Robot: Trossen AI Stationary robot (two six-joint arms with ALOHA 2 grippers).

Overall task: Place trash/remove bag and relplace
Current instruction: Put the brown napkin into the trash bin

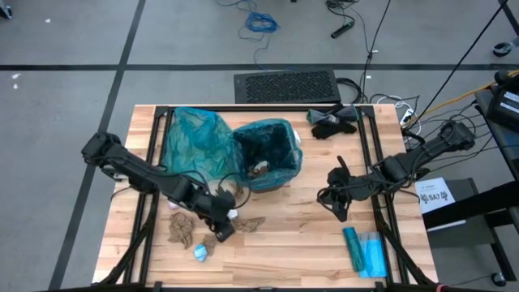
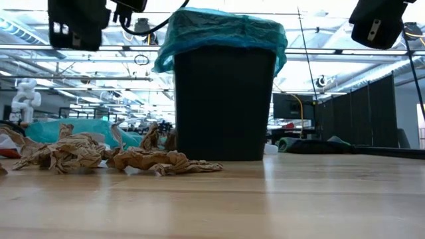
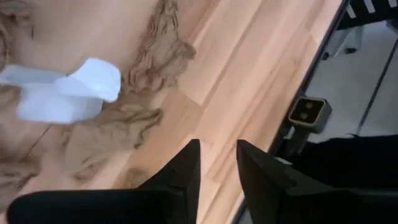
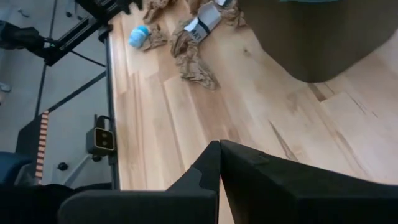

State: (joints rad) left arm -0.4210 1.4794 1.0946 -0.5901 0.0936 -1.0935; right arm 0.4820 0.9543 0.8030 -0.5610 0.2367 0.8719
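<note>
Trash [image 1: 185,230] lies just beside left pincer [image 1: 225,231], seemingly slightly parted and empty; right pincer [image 1: 339,212] closed.

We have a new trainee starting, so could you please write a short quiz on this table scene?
1. True or false: the bin already has a teal liner in it.
2. Which gripper hangs above the paper wads: A left, B right?
3. Fill in: the right gripper has its fingers ____.

Key: 1 true. 2 A, the left gripper, fingers slightly apart and empty. 3 shut.
</note>
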